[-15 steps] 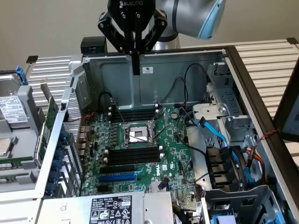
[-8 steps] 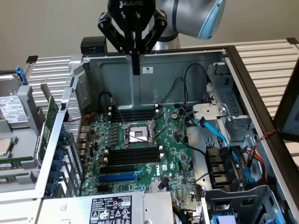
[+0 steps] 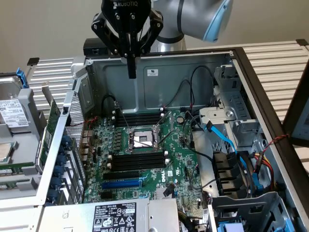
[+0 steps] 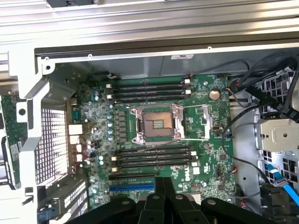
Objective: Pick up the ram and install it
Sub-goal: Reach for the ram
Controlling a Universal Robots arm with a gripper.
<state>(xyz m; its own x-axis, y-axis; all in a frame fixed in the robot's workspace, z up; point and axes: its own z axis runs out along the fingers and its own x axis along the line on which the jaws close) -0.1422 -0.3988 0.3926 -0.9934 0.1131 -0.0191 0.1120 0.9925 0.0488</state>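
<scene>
My gripper (image 3: 131, 71) hangs above the back of the open computer case, its fingers pressed together and holding nothing. In the wrist view the shut gripper (image 4: 163, 181) points down at the green motherboard (image 4: 205, 154). Black memory slots (image 3: 137, 162) (image 4: 154, 156) lie in front of the CPU socket (image 3: 140, 139) (image 4: 156, 123), and more slots (image 3: 137, 118) (image 4: 149, 88) lie behind it. The ram (image 3: 48, 133) (image 4: 8, 133), a thin green stick with a white label, stands on edge outside the case wall at the exterior view's left, well away from the gripper.
Blue and black cables (image 3: 227, 140) and a drive cage (image 3: 231, 174) fill the case at the exterior view's right. A power supply (image 3: 116, 217) sits at the front. A hard drive (image 3: 14, 116) and other parts lie outside the case at the left.
</scene>
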